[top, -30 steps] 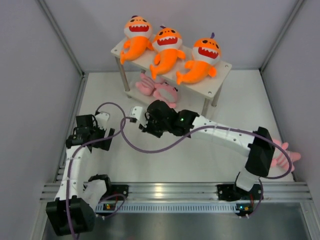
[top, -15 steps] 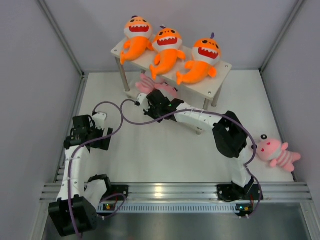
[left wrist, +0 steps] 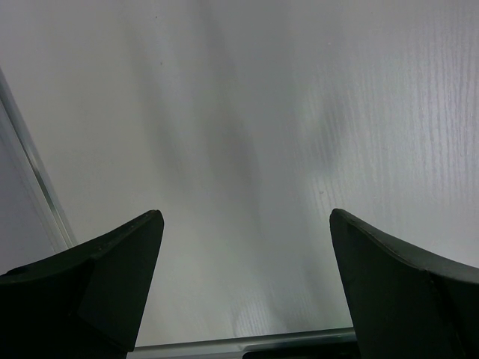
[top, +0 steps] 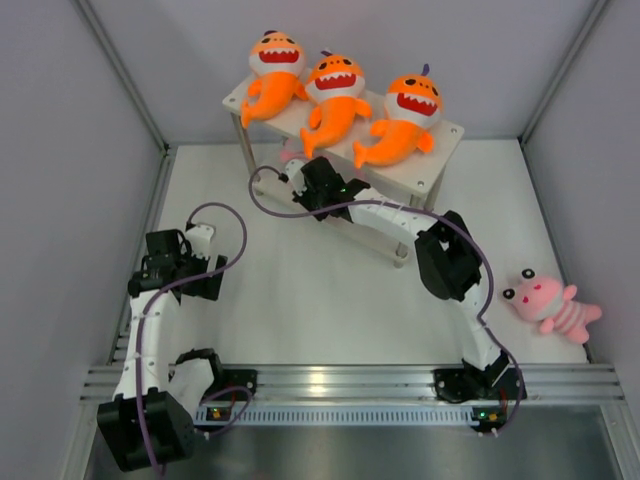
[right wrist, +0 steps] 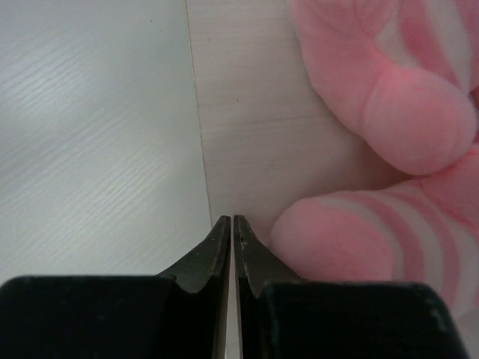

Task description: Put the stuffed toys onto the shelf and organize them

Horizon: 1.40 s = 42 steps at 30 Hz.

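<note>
Top external view, three orange sharks (top: 335, 95) atop the shelf (top: 446, 134), right claw (right wrist: 232, 221) clenched empty at the lower tier's edge beside a pink striped plush (right wrist: 359, 239), left claw (left wrist: 245, 217) spread wide above tabletop (top: 300, 300), another pink plush (top: 546, 302) lying far right

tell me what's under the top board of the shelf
On the lower tier, pink striped plush lies beside the shut right tool. The top board and the arm hide how many are there.
</note>
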### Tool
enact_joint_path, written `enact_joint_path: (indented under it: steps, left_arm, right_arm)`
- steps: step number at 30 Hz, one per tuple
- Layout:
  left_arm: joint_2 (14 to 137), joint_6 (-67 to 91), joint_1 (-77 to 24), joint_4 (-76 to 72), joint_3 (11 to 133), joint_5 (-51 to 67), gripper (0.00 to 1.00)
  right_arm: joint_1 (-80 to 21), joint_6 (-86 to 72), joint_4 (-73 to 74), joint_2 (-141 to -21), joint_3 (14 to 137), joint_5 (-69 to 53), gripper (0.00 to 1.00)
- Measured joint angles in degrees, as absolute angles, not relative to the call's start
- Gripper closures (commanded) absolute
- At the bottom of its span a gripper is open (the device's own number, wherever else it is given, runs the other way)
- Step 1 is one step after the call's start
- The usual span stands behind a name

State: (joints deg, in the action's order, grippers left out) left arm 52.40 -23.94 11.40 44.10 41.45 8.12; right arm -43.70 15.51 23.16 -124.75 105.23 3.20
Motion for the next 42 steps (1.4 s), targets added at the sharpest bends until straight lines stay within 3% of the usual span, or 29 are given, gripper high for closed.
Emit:
enact_joint_path:
  steps: [8,14,18,26,37,40,42]
  left_arm:
    - [52.4,-23.94,11.49,44.1,41.45,8.25,0.01]
    - [52.4,-23.97,11.62,44.07,41.45,8.38,0.01]
    - [52.4,-23.94,11.73,44.07,41.45,8.38,0.01]
    - [52.4,-23.94,12.03,44.07,41.45,8.38,0.01]
    - [52.4,-23.97,12.03,44.16,41.45,8.32,0.01]
    - [52.4,-23.99,12.03,44.16,41.45,8.29,0.01]
    - [52.4,-23.99,12.03,44.14,41.45,8.29,0.01]
  right_arm:
    - [-44.03,15.53,22.0,-125.21,104.6,2.0,0.87]
    - [-47.64,18.85,17.96,-119.66,96.55,6.09,0.65]
    - [-50.17,21.06,17.34,-120.25,101.14,10.22,0.48]
    - [-49.89,26.63,12.51,-129.51,116.92,22.04,0.32]
    - [-48.73,31.14,11.35,-141.12,124.16,25.23,0.33]
    - [-48.56,31.53,10.46,-141.45,125.38,25.41,0.4]
    - [-48.34,31.53,9.69,-141.58,125.8,25.39,0.5]
